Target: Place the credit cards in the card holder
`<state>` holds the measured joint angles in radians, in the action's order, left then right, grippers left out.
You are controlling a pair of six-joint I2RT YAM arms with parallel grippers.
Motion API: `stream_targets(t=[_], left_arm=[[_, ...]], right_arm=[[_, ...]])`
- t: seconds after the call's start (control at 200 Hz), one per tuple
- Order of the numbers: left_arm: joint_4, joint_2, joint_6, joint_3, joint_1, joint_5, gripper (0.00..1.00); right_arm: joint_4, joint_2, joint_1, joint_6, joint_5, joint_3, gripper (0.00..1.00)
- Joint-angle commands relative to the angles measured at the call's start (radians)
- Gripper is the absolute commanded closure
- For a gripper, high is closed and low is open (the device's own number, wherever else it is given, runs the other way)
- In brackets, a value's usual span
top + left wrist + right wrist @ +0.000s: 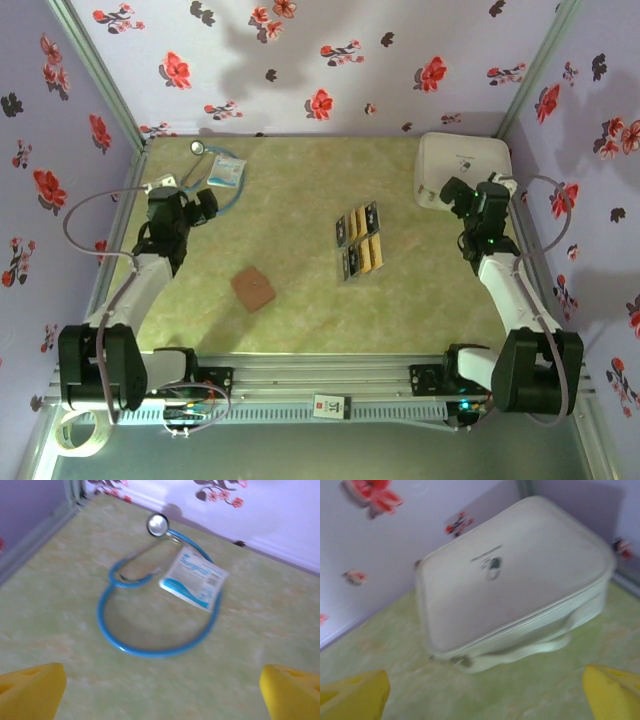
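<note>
Now | table [300,320] green-marbled | walls [300,60] lilac, floral | left end effector [161,692] agape, empty | right end effector [485,692] likewise

Top: my high view from the near edge, looking down over the whole bench [300,320]. Left wrist: low, close, facing the far-left stethoscope [150,653]. Right wrist: close on the far-right white case [520,585]. Top shares both.

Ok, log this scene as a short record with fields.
cards: grouped together, outside the holder
holder: lying flat, left of the cards, apart from them
left hand: open, empty, facing stethoscope and packet
right hand: open, empty, facing white case
</note>
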<state>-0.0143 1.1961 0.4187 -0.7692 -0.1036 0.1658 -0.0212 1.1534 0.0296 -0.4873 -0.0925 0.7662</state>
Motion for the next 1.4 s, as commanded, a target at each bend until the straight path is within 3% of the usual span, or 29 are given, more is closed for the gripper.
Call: stream_targets(t=[0.0, 0.16, 0.345, 0.55, 0.78, 1.395], left_arm=[[-0.328, -0.049, 0.165, -0.036, -0.082, 0.008, 0.0], [-0.445, -0.146, 0.269, 0.033, -0.192, -0.025, 0.0], [-0.493, -0.272, 0.403, 0.148, -0.275, -0.062, 0.0], [-0.455, -0.299, 0.498, 0.26, -0.36, -0.076, 0.0], [-0.257, -0.242, 0.576, 0.382, -0.445, -0.102, 0.0], [0.067, -0.042, 0.614, 0.38, -0.544, -0.125, 0.0]], right_arm=[[0.143, -0.068, -0.078, -0.004, 0.217, 0.024, 0.01], [0.243, -0.099, -0.323, 0.006, 0.204, 0.028, 0.01], [0.283, -0.048, -0.654, -0.017, 0.075, 0.044, 0.06], [0.252, 0.093, -0.864, -0.091, 0.019, 0.079, 0.1], [0.191, 0.195, -0.921, -0.143, 0.016, 0.084, 0.11], [0.219, 0.222, -0.92, -0.145, 0.009, 0.09, 0.12]])
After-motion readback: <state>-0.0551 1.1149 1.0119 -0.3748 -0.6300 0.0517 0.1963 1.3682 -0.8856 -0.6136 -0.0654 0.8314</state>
